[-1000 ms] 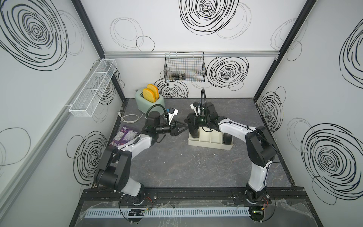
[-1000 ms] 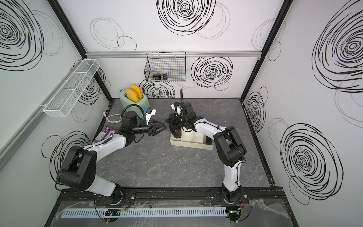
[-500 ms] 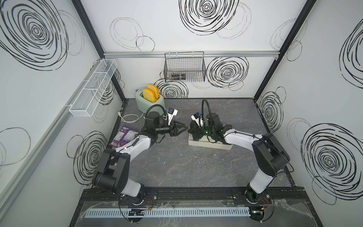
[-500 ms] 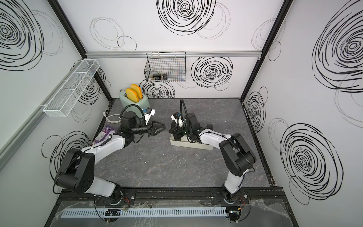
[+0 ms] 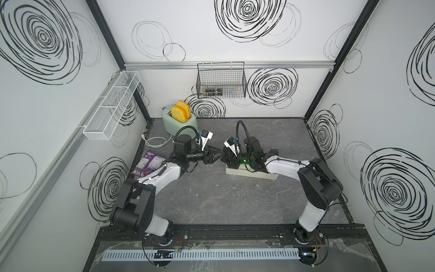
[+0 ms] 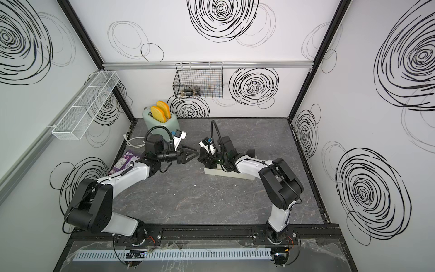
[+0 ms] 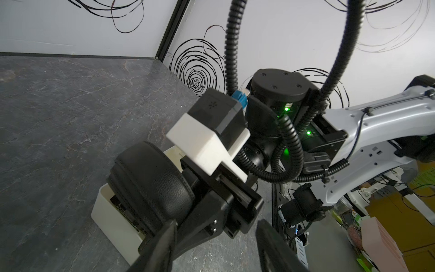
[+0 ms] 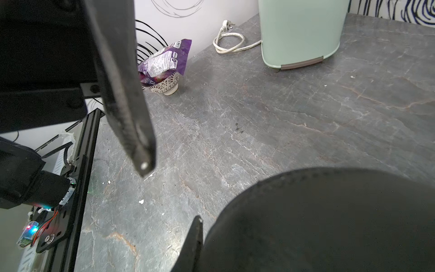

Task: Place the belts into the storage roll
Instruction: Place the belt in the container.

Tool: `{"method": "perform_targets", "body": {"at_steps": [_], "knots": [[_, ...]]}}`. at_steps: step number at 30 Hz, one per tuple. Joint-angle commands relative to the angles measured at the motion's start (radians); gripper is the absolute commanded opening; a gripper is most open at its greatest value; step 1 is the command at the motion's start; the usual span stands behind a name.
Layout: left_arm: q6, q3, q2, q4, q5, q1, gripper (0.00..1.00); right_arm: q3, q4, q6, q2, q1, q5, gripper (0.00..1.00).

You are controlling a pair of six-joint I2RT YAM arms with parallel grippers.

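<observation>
- Grey marbled tabletop (image 5: 211,200), swirl-painted white walls (image 5: 270,54).
- Right gripper (image 5: 226,157) clamps a coiled black leather belt (image 7: 150,183) over the left end of the cream-white rectangular plastic tray (image 7: 110,212).
- Left gripper (image 5: 217,155) points at it from the left, jaws spread.

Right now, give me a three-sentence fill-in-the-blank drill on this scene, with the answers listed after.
1. The right hand is shut on a coiled black ____ at one end of the cream tray.
2. The left hand faces it with its jaws ____.
3. Two yellow slices stand in the mint-green ____.
Missing words: belt; open; toaster.
</observation>
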Motion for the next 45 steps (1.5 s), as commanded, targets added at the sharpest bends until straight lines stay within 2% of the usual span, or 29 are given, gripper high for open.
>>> {"method": "perform_targets", "body": {"at_steps": [1,7,15,16,17,20,30,38,45], "knots": [[0.003,-0.007,-0.009,0.009,-0.024,-0.01,0.59,-0.03,0.12,0.025,0.015,0.0,-0.015,0.0],[0.045,0.047,0.02,-0.101,-0.087,-0.03,0.59,-0.104,0.258,0.107,0.03,-0.018,-0.027,0.0],[0.016,0.119,0.085,-0.148,-0.192,-0.072,0.62,-0.153,0.289,0.116,0.031,-0.024,-0.015,0.0],[0.008,0.127,0.094,-0.15,-0.209,-0.08,0.63,-0.157,0.289,0.118,0.03,-0.025,-0.014,0.0],[-0.003,0.135,0.106,-0.148,-0.22,-0.085,0.69,-0.161,0.289,0.12,0.03,-0.025,-0.014,0.0],[-0.018,0.18,0.155,-0.182,-0.242,-0.096,0.73,-0.168,0.295,0.124,0.022,-0.025,-0.013,0.0],[0.019,0.313,0.267,-0.321,-0.25,-0.11,0.73,-0.156,0.303,0.145,0.026,-0.019,-0.006,0.0],[0.112,0.45,0.343,-0.519,-0.32,-0.155,0.72,-0.143,0.3,0.156,0.036,-0.015,0.002,0.0],[0.141,0.53,0.386,-0.626,-0.385,-0.195,0.68,-0.14,0.29,0.157,0.036,-0.015,0.01,0.0]]}}
